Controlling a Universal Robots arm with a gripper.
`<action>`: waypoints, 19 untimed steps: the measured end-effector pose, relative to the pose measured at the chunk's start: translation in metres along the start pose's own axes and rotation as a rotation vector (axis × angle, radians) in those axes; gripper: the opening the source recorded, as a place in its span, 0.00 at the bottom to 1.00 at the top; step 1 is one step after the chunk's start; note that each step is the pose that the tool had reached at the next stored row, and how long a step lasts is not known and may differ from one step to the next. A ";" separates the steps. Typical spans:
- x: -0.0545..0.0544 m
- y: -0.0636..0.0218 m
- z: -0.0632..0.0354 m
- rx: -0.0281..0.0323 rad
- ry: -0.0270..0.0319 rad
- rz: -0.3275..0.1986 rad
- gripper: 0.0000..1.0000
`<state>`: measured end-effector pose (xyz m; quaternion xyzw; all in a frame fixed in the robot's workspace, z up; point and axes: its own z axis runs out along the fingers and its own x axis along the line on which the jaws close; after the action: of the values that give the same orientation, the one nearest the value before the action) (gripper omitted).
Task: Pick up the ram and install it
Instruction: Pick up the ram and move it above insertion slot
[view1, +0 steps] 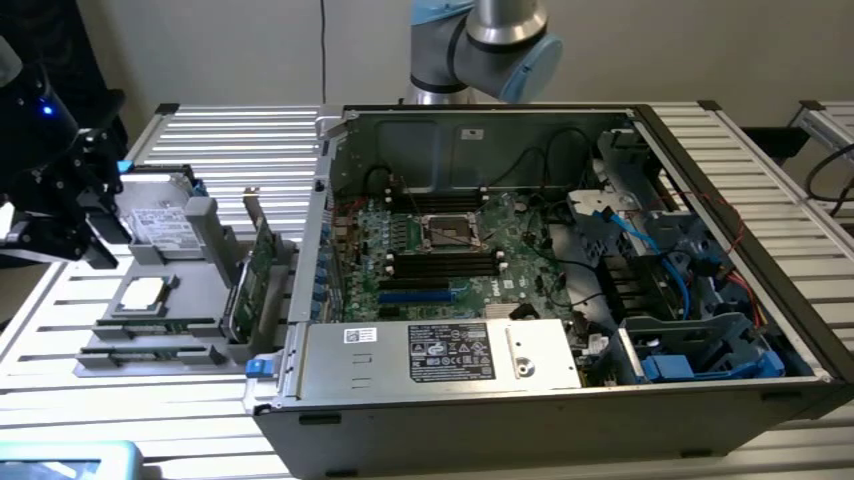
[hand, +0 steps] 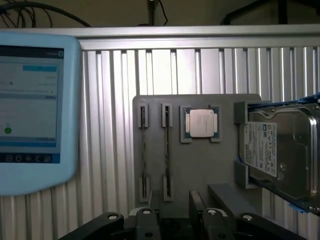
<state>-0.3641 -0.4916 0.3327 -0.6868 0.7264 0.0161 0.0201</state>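
Jaws apart, hanging by the ram (hand: 166, 150) in its tray (hand: 200, 170), nine o'clock from the case (view1: 534, 430), exterior view.

Slatted table (view1: 214, 130), grey tray (view1: 194, 300), computer case (view1: 534, 420) (open), tablet (hand: 35, 110)

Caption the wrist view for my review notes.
End effector near a grey tray holding two ram sticks, a CPU and a hard drive; a tablet lies beside it.
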 end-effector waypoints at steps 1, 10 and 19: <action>0.000 0.0010 0.0018 -0.0020 0.0000 0.000 0.37; 0.011 0.0007 0.0175 -0.0062 0.0003 -0.006 0.37; 0.015 0.0004 0.0338 -0.0130 0.0005 -0.035 0.37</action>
<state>-0.3651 -0.5045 0.2982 -0.6997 0.7140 0.0203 0.0158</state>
